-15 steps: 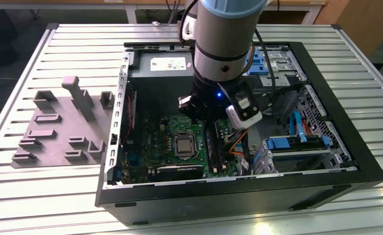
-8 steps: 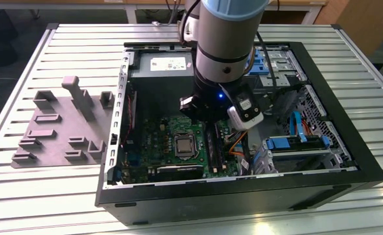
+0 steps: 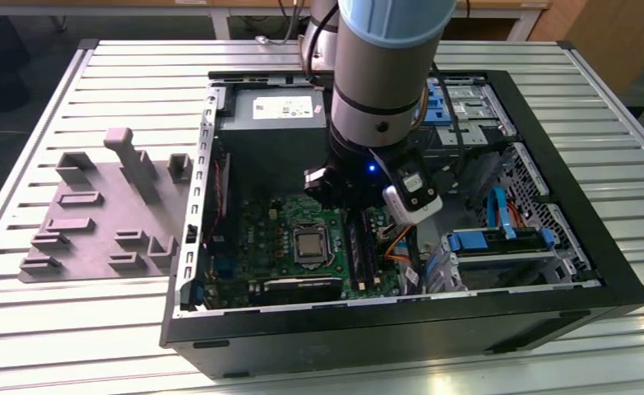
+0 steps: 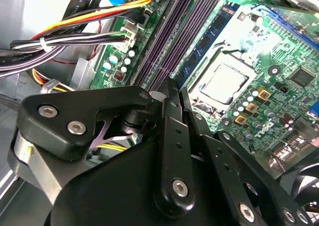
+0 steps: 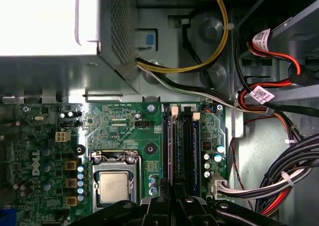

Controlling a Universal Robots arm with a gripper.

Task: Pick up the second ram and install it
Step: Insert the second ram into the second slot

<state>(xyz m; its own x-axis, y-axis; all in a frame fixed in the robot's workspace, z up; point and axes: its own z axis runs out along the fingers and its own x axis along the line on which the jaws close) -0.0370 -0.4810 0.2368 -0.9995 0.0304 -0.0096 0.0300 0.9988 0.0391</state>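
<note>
The claw (image 4: 172, 90) is seen clenched, fingers closed on a thin memory stick, hung low over the memory slots (image 5: 182, 151), probably so a stick can be pushed home. The second ram (image 5: 168, 151) is judged to be held upright between the claw's tips, though this cannot be confirmed.

Robotics lab: open computer case (image 3: 568, 271) on slatted aluminium table (image 3: 102, 329).

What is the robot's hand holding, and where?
A memory stick: the hand is shut on it, over the memory slots.
</note>
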